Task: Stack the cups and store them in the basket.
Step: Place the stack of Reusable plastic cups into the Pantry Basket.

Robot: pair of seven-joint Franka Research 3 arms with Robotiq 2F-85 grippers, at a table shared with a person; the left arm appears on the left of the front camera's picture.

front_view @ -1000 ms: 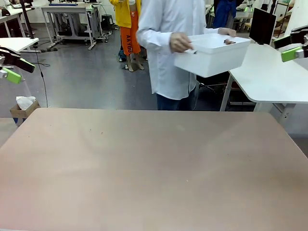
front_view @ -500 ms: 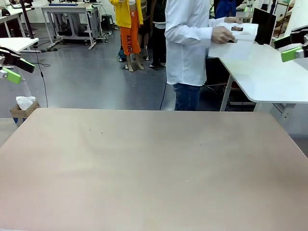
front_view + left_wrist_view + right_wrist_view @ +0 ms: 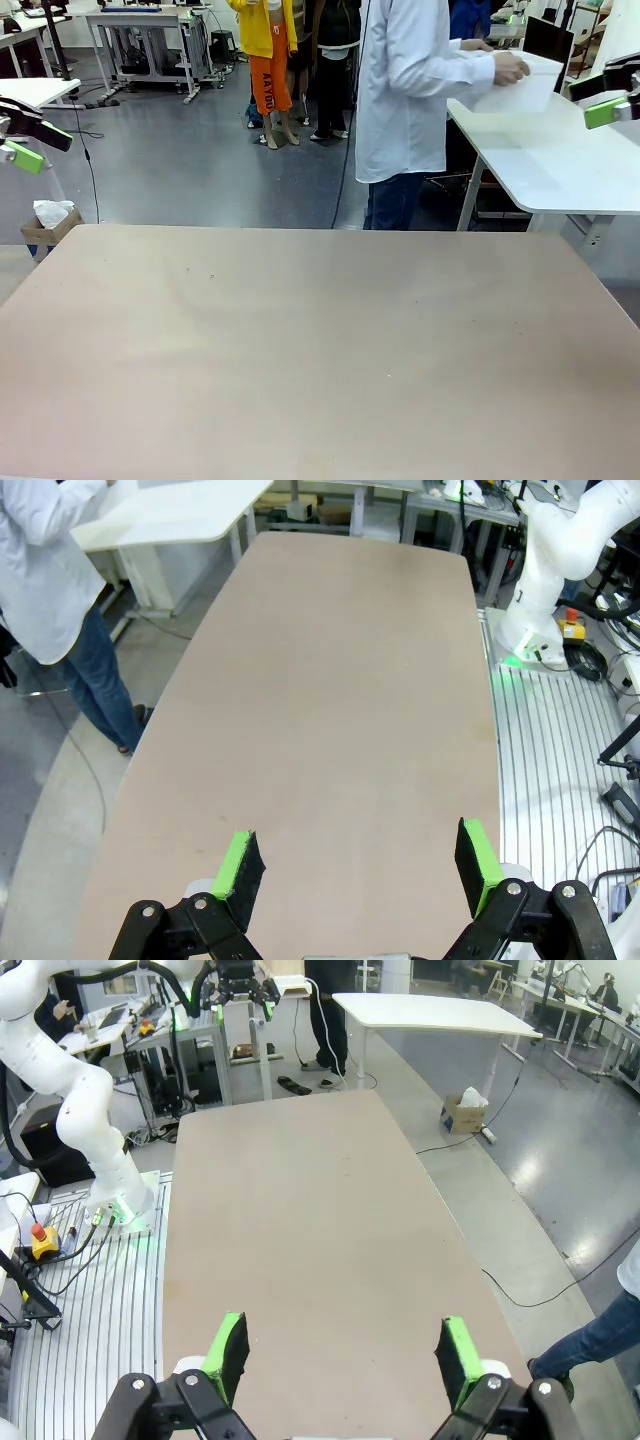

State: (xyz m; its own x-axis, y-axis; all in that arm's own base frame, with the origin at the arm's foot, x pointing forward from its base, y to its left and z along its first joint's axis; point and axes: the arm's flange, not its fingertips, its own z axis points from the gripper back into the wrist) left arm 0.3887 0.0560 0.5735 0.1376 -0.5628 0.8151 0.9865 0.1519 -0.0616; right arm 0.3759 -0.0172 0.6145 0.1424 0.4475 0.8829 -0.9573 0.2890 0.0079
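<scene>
Both end effectors are parked clear of the work area with jaws spread wide and gripping nothing: the left end effector (image 3: pixel 355 865) hangs over the left end of the brown desk (image 3: pixel 320 350), and the right end effector (image 3: pixel 340 1355) is held likewise above its own end. The basket (image 3: pixel 520 85) is off the brown desk, set by the person's hand (image 3: pixel 510 68) on a white side desk (image 3: pixel 560 160) at the far right. Whether the cups sit inside cannot be told, so the task looks finished or awaiting reset.

The table (image 3: pixel 300 350) top looks matt, smooth and tan; the basket (image 3: pixel 520 88) looks smooth white plastic.
</scene>
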